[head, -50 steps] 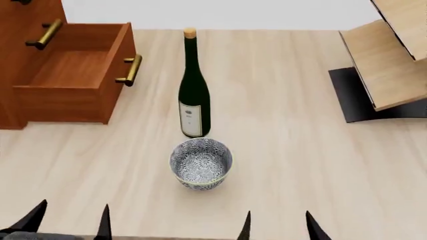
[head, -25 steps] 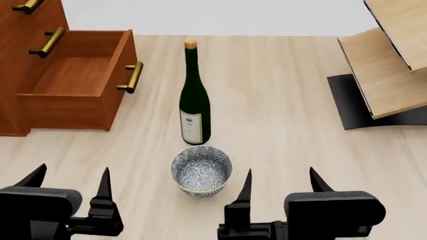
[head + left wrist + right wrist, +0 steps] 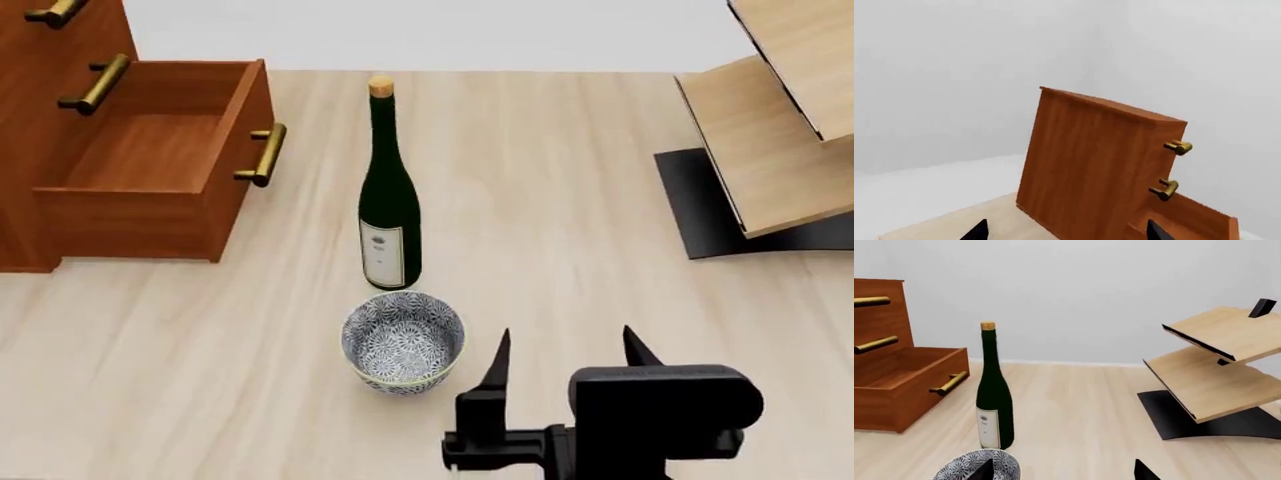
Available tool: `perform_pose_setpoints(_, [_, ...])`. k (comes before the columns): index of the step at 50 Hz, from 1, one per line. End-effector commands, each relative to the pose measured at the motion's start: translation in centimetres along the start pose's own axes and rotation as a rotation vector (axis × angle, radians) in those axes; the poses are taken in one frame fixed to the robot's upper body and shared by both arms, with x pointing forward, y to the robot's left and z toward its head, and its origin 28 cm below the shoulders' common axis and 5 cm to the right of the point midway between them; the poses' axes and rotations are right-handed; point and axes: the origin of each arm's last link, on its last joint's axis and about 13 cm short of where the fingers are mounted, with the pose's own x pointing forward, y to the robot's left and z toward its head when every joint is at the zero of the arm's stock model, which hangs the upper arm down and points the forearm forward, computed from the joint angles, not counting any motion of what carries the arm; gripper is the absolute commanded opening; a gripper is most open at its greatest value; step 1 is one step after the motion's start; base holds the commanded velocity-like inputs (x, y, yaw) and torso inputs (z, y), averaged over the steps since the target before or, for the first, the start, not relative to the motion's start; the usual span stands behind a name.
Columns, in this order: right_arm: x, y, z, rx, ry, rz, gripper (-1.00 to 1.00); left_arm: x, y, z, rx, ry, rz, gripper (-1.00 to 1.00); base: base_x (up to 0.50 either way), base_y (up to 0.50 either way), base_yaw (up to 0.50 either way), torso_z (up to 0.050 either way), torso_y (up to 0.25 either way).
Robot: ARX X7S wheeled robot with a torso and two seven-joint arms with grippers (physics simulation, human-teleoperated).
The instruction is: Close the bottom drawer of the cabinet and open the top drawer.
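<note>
Neither drawer step is done: bottom drawer [image 3: 147, 180] open at the desk's [image 3: 561, 200] far-left corner; both jaws spread, empty; next, push its front.

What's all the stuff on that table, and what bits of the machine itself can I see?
Boxy reddish-brown wooden cabinet: one, far left of the table; three drawers with brass bar handles.
Bottom drawer: one, reddish-brown, pulled out, nothing visible inside.
Top drawer: one, reddish-brown, shut.
Dark green glass bottle: one, tan cap, white label, upright mid-table.
Blue-and-white patterned bowl: one, in front of the bottle, nothing visible inside.
Pale wooden rack: one, slanted shelves on a black base, far right.
Light wood table: one, beneath everything.
Right gripper: one, black, open, right of the bowl, holding nothing.
Left gripper: only two black fingertips show in its wrist view, apart, facing the cabinet.
</note>
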Motion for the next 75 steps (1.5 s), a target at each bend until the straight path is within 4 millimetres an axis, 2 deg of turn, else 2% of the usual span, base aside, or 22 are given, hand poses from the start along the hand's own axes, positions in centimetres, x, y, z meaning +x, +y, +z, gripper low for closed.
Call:
perform_pose_setpoints(1, [0.5,0.0,-0.2,0.01,-0.007,-0.011,1.0,2.2,4.8,2.0,-0.181,-0.179,0.467,1.0,0.0,0.0,0.0,0.0,0.0])
perform_pose_setpoints(4, [0.5,-0.3,-0.1,0.031,-0.01,-0.02,1.0,1.8,6.3,2.2,-0.291,-0.234,0.638,1.0,0.0,0.0,0.0,0.0,0.0])
perform_pose_setpoints(6, [0.5,-0.3,-0.3,0.037,-0.005,-0.014,1.0,1.6,6.6,2.3,-0.333,-0.231,0.649,1.0,0.0,0.0,0.0,0.0,0.0])
perform_pose_setpoints(15, [1.1,-0.1,-0.4,-0.003,-0.008,-0.052,1.0,1.6,6.2,2.4,-0.281,-0.253,0.606,1.0,0.0,0.0,0.0,0.0,0.0])
perform_pose_setpoints(23, [0.6,0.0,0.1,-0.02,-0.024,-0.038,1.0,1.5,6.1,2.3,-0.261,-0.264,0.582,1.0,0.0,0.5,0.0,0.0,0.0])
perform_pose_setpoints(39, [0.5,0.4,-0.3,-0.012,-0.016,0.017,1.0,1.3,5.8,2.4,-0.25,-0.261,0.521,1.0,0.01,0.5,0.0,0.0,0.0])
perform_pose_setpoints(54, [0.7,0.5,0.2,-0.003,-0.038,0.047,1.0,1.2,5.7,2.4,-0.233,-0.274,0.498,1.0,0.21,0.48,0.0,0.0,0.0])
perform_pose_setpoints(56, [0.7,0.4,0.3,0.003,-0.038,0.044,1.0,0.9,6.0,1.3,-0.234,-0.273,0.498,1.0,0.25,0.42,0.0,0.0,0.0])
perform_pose_setpoints(60, [0.8,0.3,0.3,0.014,-0.039,0.042,1.0,0.9,6.1,1.2,-0.235,-0.272,0.5,1.0,0.25,0.36,0.0,0.0,0.0])
perform_pose_setpoints(63, [0.8,0.2,0.1,0.022,-0.039,0.04,1.0,0.9,6.1,1.1,-0.234,-0.271,0.499,1.0,0.25,0.26,0.0,0.0,0.0])
perform_pose_setpoints(64, [0.8,0.3,0.1,0.095,-0.033,0.073,1.0,0.9,6.1,1.1,-0.232,-0.272,0.5,1.0,0.25,0.2,0.0,0.0,0.0])
perform_pose_setpoints(75, [0.9,0.0,0.1,0.066,-0.035,0.045,1.0,0.9,6.0,1.1,-0.226,-0.271,0.496,1.0,0.25,0.08,0.0,0.0,0.0])
